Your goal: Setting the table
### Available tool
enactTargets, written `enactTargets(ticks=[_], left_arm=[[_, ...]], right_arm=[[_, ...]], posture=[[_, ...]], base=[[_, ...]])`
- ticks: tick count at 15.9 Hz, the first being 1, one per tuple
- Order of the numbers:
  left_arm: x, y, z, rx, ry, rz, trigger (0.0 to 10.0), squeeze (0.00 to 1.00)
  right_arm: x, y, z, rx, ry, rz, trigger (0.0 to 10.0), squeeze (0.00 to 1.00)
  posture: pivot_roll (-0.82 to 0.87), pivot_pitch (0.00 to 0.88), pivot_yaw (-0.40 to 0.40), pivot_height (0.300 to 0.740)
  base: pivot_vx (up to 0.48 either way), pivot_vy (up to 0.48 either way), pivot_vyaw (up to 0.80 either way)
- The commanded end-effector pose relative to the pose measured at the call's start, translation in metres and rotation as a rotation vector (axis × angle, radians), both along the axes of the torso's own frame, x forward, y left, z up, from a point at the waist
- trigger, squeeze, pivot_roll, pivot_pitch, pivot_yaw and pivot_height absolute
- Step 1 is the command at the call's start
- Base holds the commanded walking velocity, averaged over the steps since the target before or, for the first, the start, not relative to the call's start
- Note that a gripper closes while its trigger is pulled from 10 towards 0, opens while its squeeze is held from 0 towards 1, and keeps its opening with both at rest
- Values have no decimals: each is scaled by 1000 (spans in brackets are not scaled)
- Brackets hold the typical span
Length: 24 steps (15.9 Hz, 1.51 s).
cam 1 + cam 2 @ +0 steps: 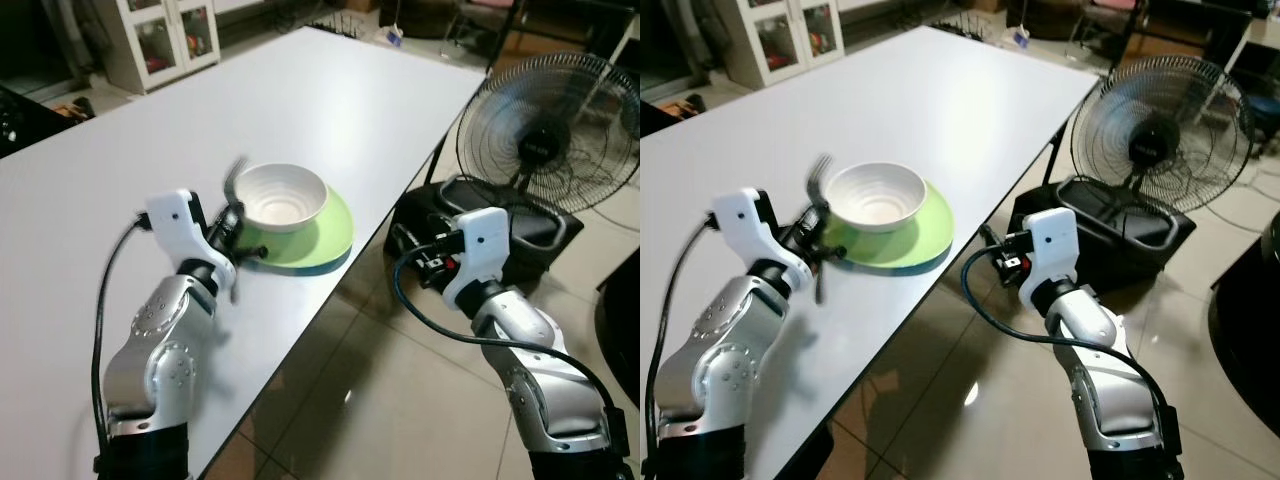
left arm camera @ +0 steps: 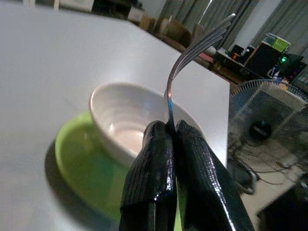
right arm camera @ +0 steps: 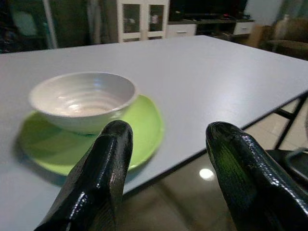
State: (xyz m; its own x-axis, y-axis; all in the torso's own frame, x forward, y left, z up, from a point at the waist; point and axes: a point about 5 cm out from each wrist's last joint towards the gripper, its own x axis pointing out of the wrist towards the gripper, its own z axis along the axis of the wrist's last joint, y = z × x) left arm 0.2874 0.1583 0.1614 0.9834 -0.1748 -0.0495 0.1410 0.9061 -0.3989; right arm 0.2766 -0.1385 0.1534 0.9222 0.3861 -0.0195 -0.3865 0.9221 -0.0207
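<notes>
While your left tool [image 2: 172,139] pinched the fork [image 2: 190,53] beside the bowl [image 1: 281,196], right tool [image 3: 168,159] idled wide; next: lay it flat on the worktop [image 1: 120,160] by the plate [image 1: 335,235].

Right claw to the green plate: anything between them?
Nothing; the right wrist view shows bare white table edge between the open right claw and green plate.

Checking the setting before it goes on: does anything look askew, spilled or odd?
Nothing spilled or damaged. The bowl sits off-centre on the green plate, which lies near the table edge. The left gripper holds the fork, not yet laid.
</notes>
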Motion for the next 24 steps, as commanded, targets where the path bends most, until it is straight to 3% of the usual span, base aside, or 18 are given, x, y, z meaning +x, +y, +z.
enactTargets(ticks=[1, 4, 7, 11, 12, 16, 18, 24], left_arm=[[2, 4, -3, -72, 82, 45, 10000, 0], [9, 11, -9, -222, 201, 138, 10000, 0], [26, -1, -16, -290, 345, 117, 10000, 0], [39, -7, -27, -378, 465, 204, 10000, 0], [48, -10, -30, -449, 476, 238, 10000, 0], [57, -8, -35, -430, 514, 386, 10000, 0], [60, -9, -37, -431, 511, 405, 10000, 0], [72, -32, -40, -482, 519, 337, 10000, 0]], right_arm=[[-3, 4, 2, 15, 10, 59, 10000, 0], [-12, 14, 3, -1, 17, 187, 10000, 0], [-17, 19, -1, -15, 59, 260, 10000, 0], [-24, 22, -5, -84, 89, 332, 10000, 0], [-26, 23, -6, -92, 92, 338, 10000, 0], [-31, 26, -9, -103, 104, 337, 10000, 0], [-32, 27, -10, -112, 105, 339, 10000, 0], [-28, 29, -8, -104, 88, 312, 10000, 0]], posture=[[61, 0, -7, 740], [66, 0, 1, 740], [65, 0, 21, 740], [62, 0, 35, 740], [60, 0, 39, 740], [58, 0, 58, 740], [59, 0, 61, 740], [44, 0, 76, 740]], base=[[0, 0, 0], [0, 0, 0], [0, 0, 0], [0, 0, 0], [0, 0, 0], [0, 0, 0], [0, 0, 0], [0, 0, 0]])
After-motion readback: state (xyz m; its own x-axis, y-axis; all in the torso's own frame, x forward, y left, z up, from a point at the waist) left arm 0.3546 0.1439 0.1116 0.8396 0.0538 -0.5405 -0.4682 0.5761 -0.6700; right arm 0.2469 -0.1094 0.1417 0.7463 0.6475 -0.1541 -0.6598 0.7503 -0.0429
